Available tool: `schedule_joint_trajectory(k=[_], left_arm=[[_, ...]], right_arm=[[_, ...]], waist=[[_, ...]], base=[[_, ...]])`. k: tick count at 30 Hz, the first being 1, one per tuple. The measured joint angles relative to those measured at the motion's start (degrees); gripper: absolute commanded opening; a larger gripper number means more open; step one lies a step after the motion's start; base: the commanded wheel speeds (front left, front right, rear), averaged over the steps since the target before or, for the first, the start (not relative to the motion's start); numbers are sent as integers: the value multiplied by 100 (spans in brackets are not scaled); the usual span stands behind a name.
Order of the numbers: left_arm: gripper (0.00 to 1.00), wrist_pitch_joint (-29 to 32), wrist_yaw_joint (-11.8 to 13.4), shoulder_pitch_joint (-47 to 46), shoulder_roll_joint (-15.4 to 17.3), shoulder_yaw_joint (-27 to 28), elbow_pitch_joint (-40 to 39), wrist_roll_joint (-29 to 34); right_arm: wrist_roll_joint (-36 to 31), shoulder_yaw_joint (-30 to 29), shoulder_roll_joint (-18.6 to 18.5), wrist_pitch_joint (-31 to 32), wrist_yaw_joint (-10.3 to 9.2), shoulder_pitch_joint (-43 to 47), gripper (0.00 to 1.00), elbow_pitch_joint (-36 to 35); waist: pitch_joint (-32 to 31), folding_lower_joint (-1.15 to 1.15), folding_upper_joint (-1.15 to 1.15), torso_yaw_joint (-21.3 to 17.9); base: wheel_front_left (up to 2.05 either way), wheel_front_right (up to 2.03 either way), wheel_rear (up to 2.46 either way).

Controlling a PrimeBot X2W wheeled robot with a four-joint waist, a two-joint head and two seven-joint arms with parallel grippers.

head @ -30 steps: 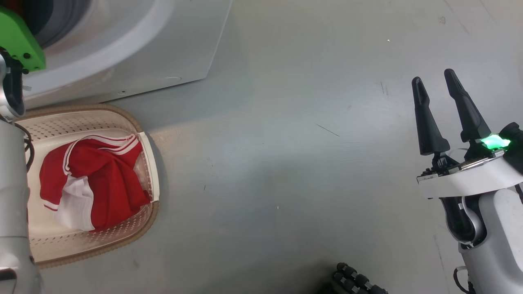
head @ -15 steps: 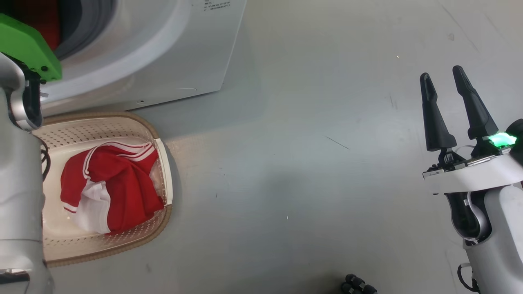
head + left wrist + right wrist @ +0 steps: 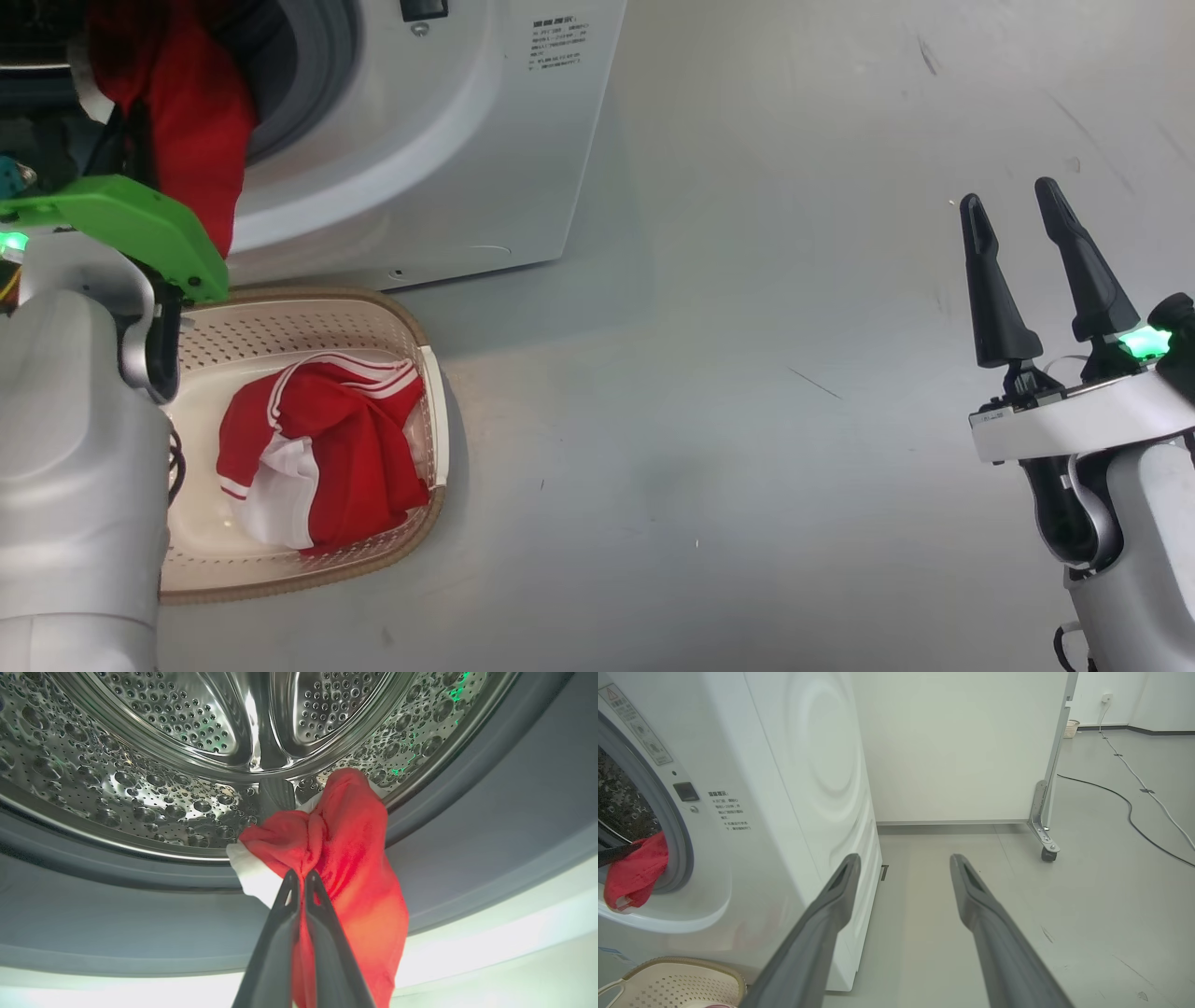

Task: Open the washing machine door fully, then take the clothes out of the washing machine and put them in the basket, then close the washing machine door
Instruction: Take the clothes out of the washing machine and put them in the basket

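Note:
My left gripper (image 3: 301, 875) is shut on a red garment with white trim (image 3: 345, 858), which hangs over the grey gasket at the mouth of the steel drum (image 3: 154, 751). In the head view this garment (image 3: 191, 121) droops from the washing machine (image 3: 448, 159) opening above my left arm's green cover. Another of the clothes, red and white (image 3: 327, 448), lies in the cream basket (image 3: 317, 297) on the floor in front of the machine. Far to the right, my right gripper (image 3: 1013, 210) hangs open above bare floor. The washing machine door is out of view.
In the right wrist view a white partition panel (image 3: 952, 742) on a caster (image 3: 1048, 853) stands behind the washing machine (image 3: 794, 779). A cable (image 3: 1134, 807) runs across the grey floor at the right. The basket (image 3: 682, 962) sits close against the machine's front.
The head camera has shifted, so more of the washing machine shows. My left arm has drawn back from the drum, and the red garment now hangs at the opening. The right gripper is unchanged.

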Motion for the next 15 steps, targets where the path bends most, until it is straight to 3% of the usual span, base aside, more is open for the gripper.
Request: schedule_joint_trajectory(k=[15], left_arm=[[0,-882,-177,927,-277,115,68,-332]], right_arm=[[-102,-43,4,1,0,515,100,159]], waist=[[-767,0,0,443]], base=[[0,0,0]])
